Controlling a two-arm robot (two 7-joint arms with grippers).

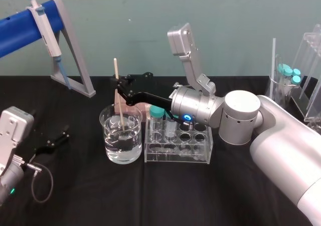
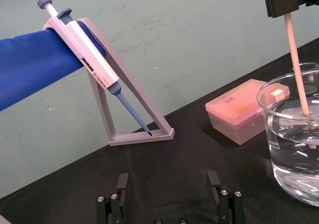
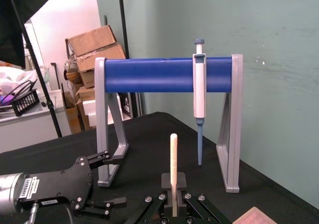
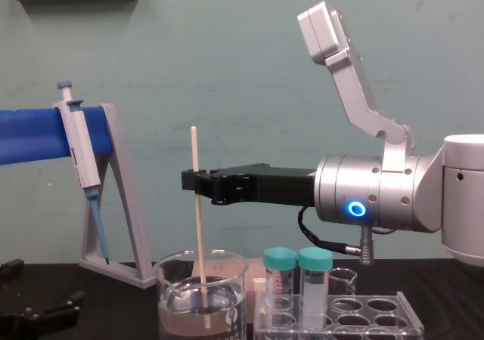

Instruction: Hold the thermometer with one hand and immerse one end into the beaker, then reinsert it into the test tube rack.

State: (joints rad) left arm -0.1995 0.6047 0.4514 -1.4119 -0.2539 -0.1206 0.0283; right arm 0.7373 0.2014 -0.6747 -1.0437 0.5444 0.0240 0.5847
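The thermometer [image 1: 118, 93] is a thin cream rod that stands almost upright. Its lower end is dipped in the water of the large glass beaker [image 1: 121, 138]. My right gripper [image 1: 120, 89] is shut on the rod above the beaker's rim, as also seen in the chest view [image 4: 198, 183]. The clear test tube rack [image 1: 200, 154] stands just right of the beaker. My left gripper [image 2: 168, 184] rests low at the table's left with its fingers open and nothing between them.
A grey stand with a blue bar [image 1: 75, 60] holds a pipette [image 1: 45, 27] at the back left. A pink tip box [image 2: 239, 112] sits behind the beaker. Two teal-capped tubes [image 4: 299, 279] stand in the rack. More clear racks and tubes [image 1: 296, 80] are at the far right.
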